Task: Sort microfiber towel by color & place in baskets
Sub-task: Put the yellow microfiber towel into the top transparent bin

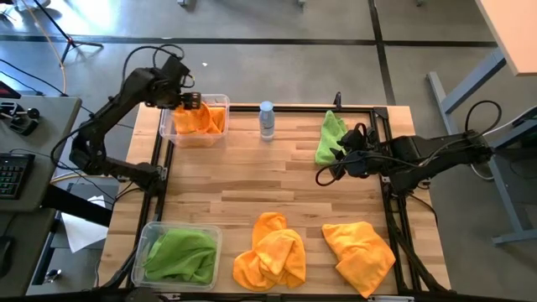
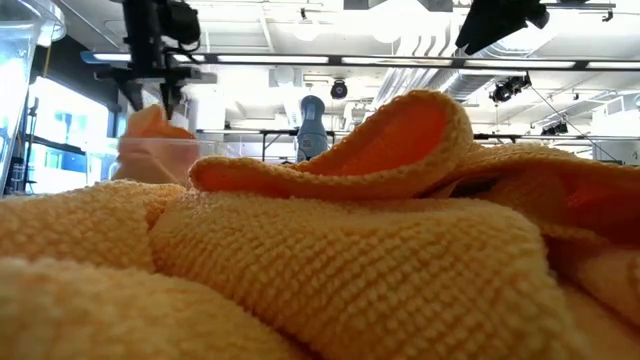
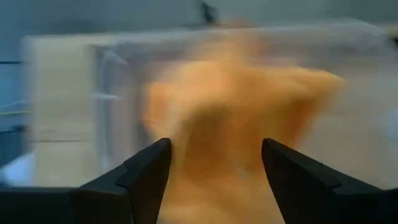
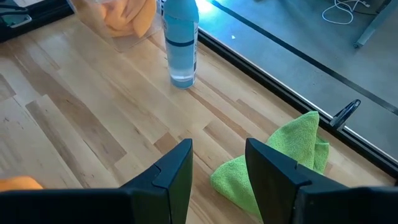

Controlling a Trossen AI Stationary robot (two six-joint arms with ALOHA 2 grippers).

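An orange towel (image 1: pixel 200 120) lies bunched in the clear basket (image 1: pixel 171 132) at the far left corner. My left gripper (image 1: pixel 193 101) hangs open just over it, and the cloth (image 3: pixel 242 106) shows blurred beyond the fingers. A green towel (image 1: pixel 329 137) lies crumpled on the table by the far right edge. My right gripper (image 1: pixel 325 174) is open, hovering close to the near end of that cloth (image 4: pixel 280 158). Two more orange towels (image 1: pixel 270 252) (image 1: pixel 359 252) lie heaped near the table's near edge. A second basket (image 1: pixel 154 230) at the near left corner holds a green towel (image 1: pixel 180 256).
A small clear water bottle (image 1: pixel 267 120) with a blue cap stands near the far edge between the far basket and the green towel; it also shows in the right wrist view as the bottle (image 4: pixel 181 43). Bare wooden tabletop (image 1: pixel 252 180) lies across the middle. A black frame rail (image 1: pixel 294 107) borders the table.
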